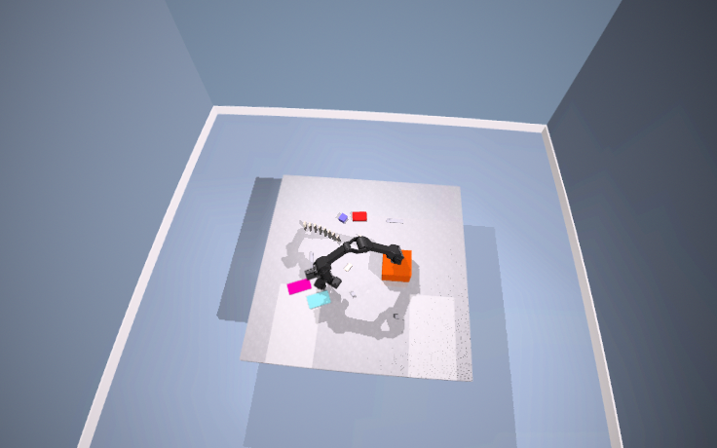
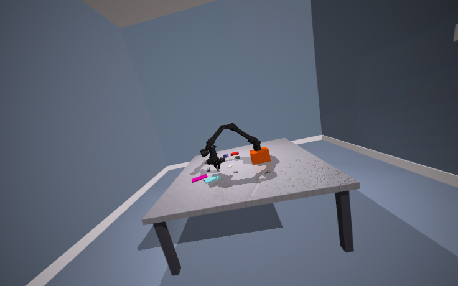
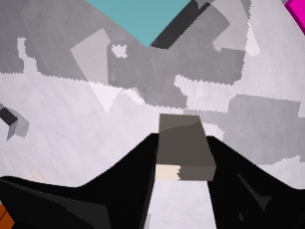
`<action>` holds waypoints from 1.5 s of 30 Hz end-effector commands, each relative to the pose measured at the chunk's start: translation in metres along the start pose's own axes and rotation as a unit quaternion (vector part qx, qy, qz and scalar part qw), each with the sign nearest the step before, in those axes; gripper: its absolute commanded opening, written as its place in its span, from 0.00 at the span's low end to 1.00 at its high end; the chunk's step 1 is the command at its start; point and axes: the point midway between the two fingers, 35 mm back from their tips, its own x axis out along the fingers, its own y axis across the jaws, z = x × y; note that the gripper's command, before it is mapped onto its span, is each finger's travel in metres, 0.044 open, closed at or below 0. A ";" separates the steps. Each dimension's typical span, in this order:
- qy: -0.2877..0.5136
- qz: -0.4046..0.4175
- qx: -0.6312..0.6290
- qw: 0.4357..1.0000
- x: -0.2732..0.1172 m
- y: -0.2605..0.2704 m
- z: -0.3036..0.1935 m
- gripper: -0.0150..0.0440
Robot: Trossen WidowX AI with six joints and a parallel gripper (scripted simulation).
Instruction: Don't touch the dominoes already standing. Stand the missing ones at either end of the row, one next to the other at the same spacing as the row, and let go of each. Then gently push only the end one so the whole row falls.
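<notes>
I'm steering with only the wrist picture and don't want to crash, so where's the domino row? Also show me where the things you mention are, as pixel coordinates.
Observer: The top view shows the row (image 1: 321, 231) across the gripper (image 1: 328, 282) (image 2: 218, 168) (image 3: 183, 141) from the cyan block (image 1: 318, 300) (image 2: 211, 179) (image 3: 145, 19).
Operator: Any toys near it?
Observer: A purple cube (image 1: 343, 217) (image 2: 225, 155); beside that, a red block (image 1: 359, 215) (image 2: 234, 153).
Operator: What's my arm standing on?
Observer: An orange box (image 1: 396, 270) (image 2: 259, 156) (image 3: 4, 219), at the arm's other end from the gripper.
</notes>
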 end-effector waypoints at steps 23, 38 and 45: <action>-0.018 -0.008 0.397 0.917 -0.116 -0.073 -0.140 0.44; -0.017 -0.009 0.715 0.699 -0.108 -0.086 -0.278 0.44; -0.017 -0.009 0.715 0.699 -0.062 -0.093 -0.276 0.44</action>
